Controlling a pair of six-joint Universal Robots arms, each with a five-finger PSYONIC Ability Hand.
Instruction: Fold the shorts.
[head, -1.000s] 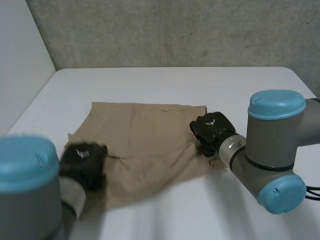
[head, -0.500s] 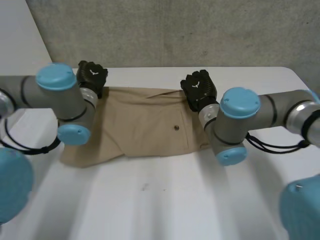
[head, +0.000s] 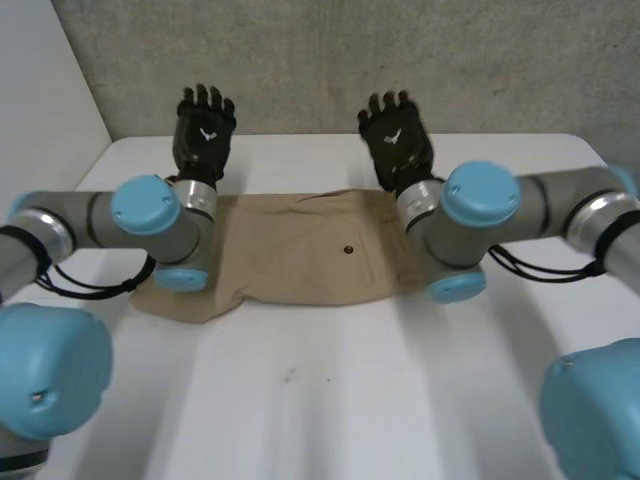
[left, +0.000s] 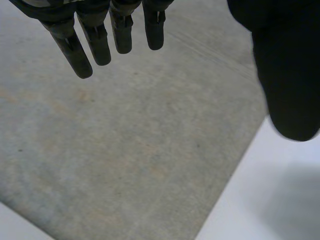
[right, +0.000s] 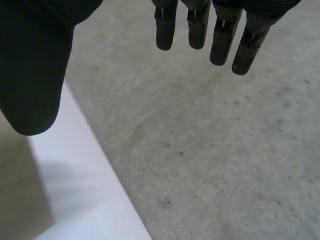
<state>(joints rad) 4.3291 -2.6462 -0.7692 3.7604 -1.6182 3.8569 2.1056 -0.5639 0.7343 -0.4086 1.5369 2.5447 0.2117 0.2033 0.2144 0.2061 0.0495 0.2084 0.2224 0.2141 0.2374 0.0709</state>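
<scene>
Head view: both hands have let go of the shorts (head: 300, 262) at the far edge and risen clear, left hand (head: 205, 132) at 11 o'clock of the cloth, right hand (head: 398, 142) at 1 o'clock. Fingers (left: 97, 45) on both are straight and spread, holding nothing. The first fold looks done; a crosswise fold probably remains. The tan shorts lie mid-table (head: 330, 400) as a wide band, a button on top, one loose corner poking out at 8 o'clock.
</scene>
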